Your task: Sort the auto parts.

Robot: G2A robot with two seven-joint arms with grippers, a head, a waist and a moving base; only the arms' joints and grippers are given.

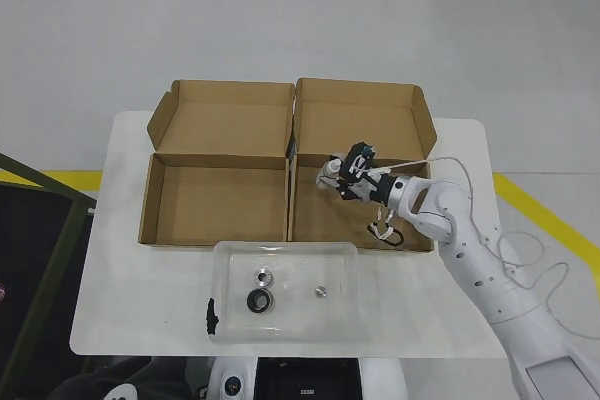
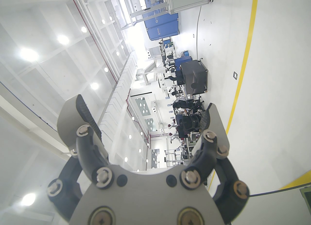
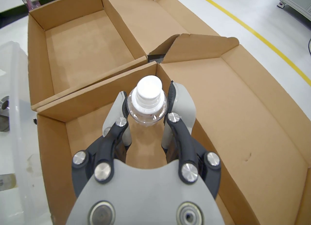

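A white rectangular counter (image 1: 120, 250) carried two sorting bins side by side: an open brown cardboard box at 9 o'clock (image 1: 215, 205) and a matching cardboard box at 3 o'clock (image 1: 325, 222). A clear plastic tub (image 1: 340, 315) sat just beside them at 6 o'clock.

The right end effector (image 3: 147, 92) hung above the matching cardboard box, near its 10 o'clock corner and close to the wall shared with its neighbour. It was pinching a small clear plastic bottle with a white cap (image 3: 147, 114) by the shoulder, cap pointing up. The left end effector (image 2: 145, 104) was spread wide, holding nothing and aimed roughly level across the hall.

A silver metal ring (image 1: 266, 277), a dark round ring (image 1: 259, 299) and a small silver disc (image 1: 321, 292) lay in the tub, not yet sorted.

The likeliest trouble lay in the grip and the drop point. The bottle's round, smooth plastic gave the pads little to bite on, so it could twist or slide out before the release. So near the dividing wall, a nudge toward 9 o'clock could knock the cardboard or tip the bottle into the wrong box. Whether the bottle touched the box floor could not be told. If let go from a height, it would probably bounce and roll.
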